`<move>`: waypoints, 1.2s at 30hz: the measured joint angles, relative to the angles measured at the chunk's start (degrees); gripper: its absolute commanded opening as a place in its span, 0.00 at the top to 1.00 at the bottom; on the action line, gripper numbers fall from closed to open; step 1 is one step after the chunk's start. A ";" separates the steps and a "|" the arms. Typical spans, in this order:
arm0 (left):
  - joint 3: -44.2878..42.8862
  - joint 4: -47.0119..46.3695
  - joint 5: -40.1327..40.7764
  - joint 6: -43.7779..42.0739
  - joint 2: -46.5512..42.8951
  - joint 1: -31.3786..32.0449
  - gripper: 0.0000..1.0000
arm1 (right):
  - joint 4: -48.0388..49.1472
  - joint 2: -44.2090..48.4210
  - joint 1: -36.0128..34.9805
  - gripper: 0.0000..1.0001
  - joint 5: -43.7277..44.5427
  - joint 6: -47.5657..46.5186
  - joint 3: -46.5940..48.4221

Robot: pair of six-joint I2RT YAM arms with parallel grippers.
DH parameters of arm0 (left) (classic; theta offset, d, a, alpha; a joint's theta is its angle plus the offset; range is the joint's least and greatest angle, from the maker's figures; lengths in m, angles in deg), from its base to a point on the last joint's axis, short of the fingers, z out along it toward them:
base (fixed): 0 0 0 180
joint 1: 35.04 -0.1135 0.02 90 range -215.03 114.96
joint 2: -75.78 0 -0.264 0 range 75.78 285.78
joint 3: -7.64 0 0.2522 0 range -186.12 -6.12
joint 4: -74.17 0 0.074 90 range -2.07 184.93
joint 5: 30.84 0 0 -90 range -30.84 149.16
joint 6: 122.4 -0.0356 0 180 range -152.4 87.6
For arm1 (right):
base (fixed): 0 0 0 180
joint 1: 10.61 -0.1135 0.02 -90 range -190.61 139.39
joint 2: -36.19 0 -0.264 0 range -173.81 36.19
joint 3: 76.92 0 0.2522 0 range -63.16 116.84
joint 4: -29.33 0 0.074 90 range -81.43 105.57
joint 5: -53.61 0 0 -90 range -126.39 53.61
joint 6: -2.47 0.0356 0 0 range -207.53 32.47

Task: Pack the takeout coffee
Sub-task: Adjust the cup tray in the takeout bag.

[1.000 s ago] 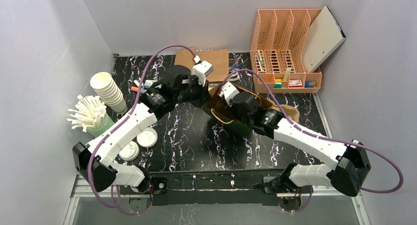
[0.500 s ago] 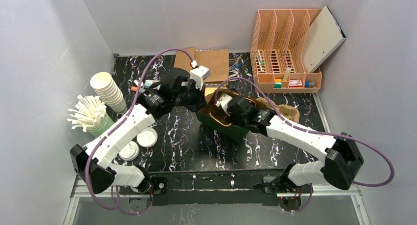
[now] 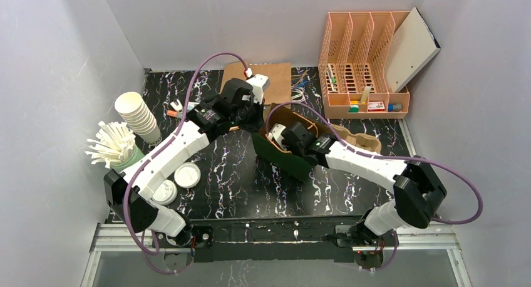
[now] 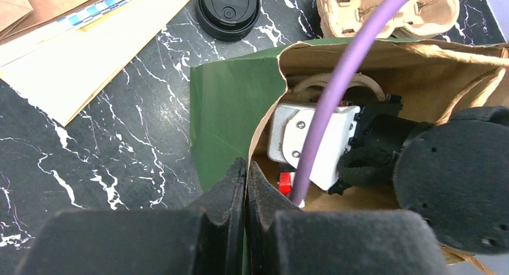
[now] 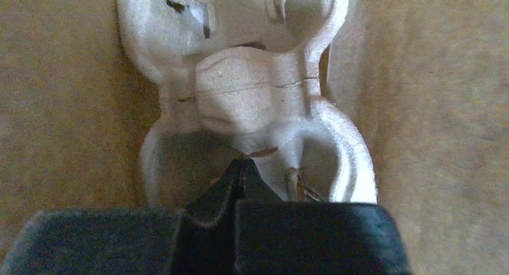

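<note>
Firmly closed, the right hand (image 5: pixel 241 165) pinches the carrier (image 5: pixel 252 89) inside the bag (image 4: pixel 222 107).

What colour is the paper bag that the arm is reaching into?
The paper bag is dark green outside, brown inside; the left wrist view shows it best.

Overhead, two wrist close-ups on bag (image 4: pixel 228 107)

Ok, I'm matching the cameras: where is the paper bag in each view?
Top external: paper bag at centre, green side showing.
Left wrist: centre-right, mouth open, left claw shut on its rim.
Right wrist: its brown inside fills the frame.
Shared: pulp cup carrier inside, both wrist views.
</note>
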 measured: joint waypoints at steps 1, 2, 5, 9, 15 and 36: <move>0.00 0.00 0.20 0.20 0.09 0.00 1.00 | -0.46 -0.57 0.02 0.99 0.11 0.24 0.15; -0.07 0.04 0.24 0.39 0.20 0.00 1.00 | -0.90 -1.20 0.02 0.99 0.22 0.61 0.26; -0.79 0.11 0.44 0.85 0.87 0.00 1.00 | -3.10 -3.96 0.09 0.99 0.33 1.79 1.40; -1.84 0.48 1.90 0.85 2.45 -0.26 1.00 | -6.27 -8.31 0.46 0.99 0.09 3.50 4.74; -2.60 0.52 4.39 0.81 3.82 -1.11 1.00 | -12.85 -13.84 1.09 0.99 -0.33 6.25 11.50; -2.95 -0.66 5.75 -2.23 3.82 -0.44 1.00 | -23.71 -16.81 1.16 0.99 -6.99 12.94 20.20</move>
